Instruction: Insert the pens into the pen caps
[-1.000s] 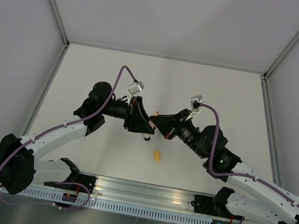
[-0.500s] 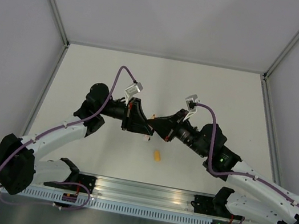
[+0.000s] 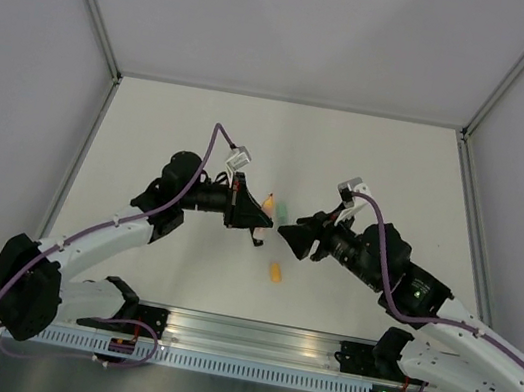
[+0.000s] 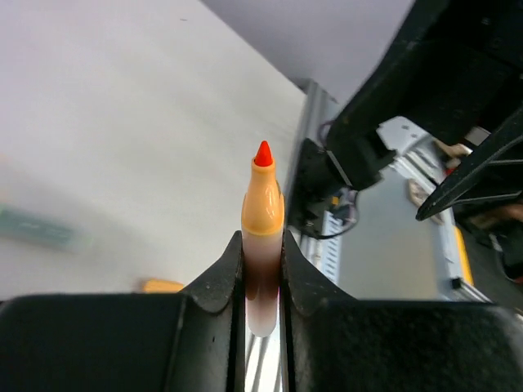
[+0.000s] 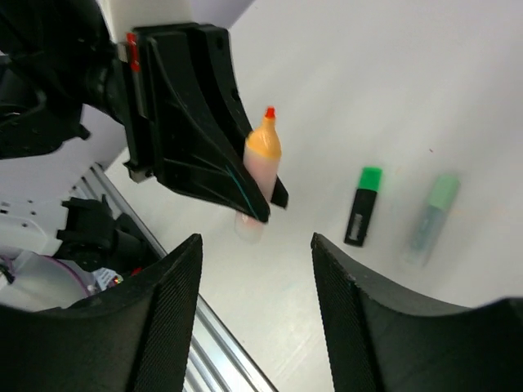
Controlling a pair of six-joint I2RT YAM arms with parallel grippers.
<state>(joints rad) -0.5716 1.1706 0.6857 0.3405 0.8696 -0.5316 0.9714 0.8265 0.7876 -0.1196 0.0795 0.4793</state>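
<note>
Clamping what, that left gripper? — Desk

An orange pen, uncapped. Both jaws are pressed tight on the pale barrel, with the orange collar and red tip sticking out past them, held clear above the table. — Photographer

And the right gripper? — Desk

Jaws spread wide, nothing between them. It faces the left one across a small gap, nose to nose over the middle of the table, and the right wrist view looks straight at the held pen. — Photographer

Where is everything else? — Desk

An orange-yellow cap lies on the table toward its near edge, below the gap between the two grippers and touching neither. A black pen with a green end lies flat on the table, to the right of the held pen in the right wrist view. Just beside it sits a pale green shape, roughly parallel to it and apart from it, too blurred to name. — Photographer
</note>
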